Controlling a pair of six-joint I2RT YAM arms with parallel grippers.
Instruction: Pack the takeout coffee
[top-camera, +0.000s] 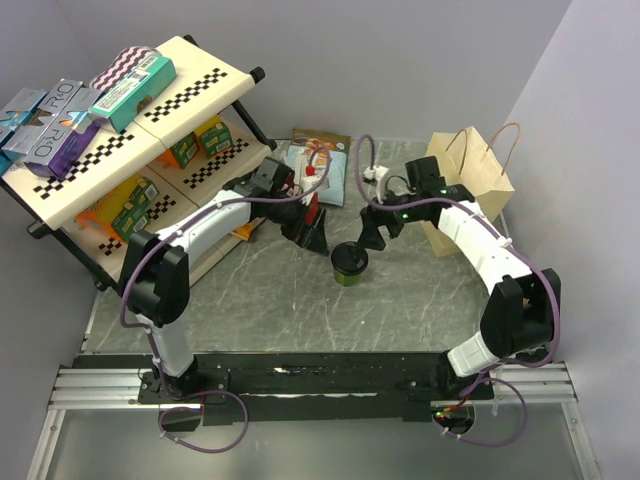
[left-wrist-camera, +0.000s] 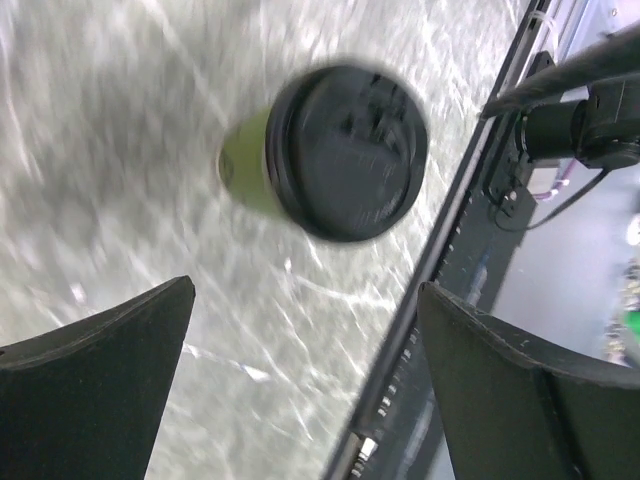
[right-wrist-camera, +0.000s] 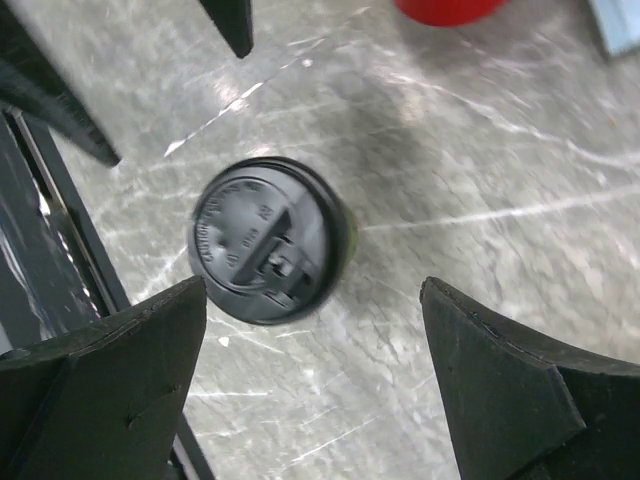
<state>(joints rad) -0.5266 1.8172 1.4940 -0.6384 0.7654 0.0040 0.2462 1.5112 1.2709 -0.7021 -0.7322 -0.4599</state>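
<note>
At the near edge of the gray marbled table (top-camera: 260, 300), the 2 arms rise from a dark rail (top-camera: 300, 378) and reach in toward the middle.

The coffee cup (top-camera: 349, 272) stands upright on the bare table about midway between the arms, its green side showing under a round black lid (right-wrist-camera: 262, 240) that sits in place. Nothing touches it.

Just beyond the cup and to its left hangs the left gripper (left-wrist-camera: 305, 300), its 2 dark fingers spread wide with nothing between them. Its wrist camera shows the cup past the fingertips, blurred.

Just beyond the cup and to its right hangs the right gripper (right-wrist-camera: 315, 290), jaws also well apart and holding nothing. In its wrist view the lid lies below the gap, nearer the left finger, with table showing all round it.

A red cup (right-wrist-camera: 445, 8) stands a little farther back, close to the left gripper.

Farther still, a brown paper bag (top-camera: 478, 178) with handles stands upright at the right, some snack packets (top-camera: 318, 160) lie at the back middle, and a 2-level shelf (top-camera: 190, 95) at the far left carries boxes (top-camera: 132, 88).
</note>
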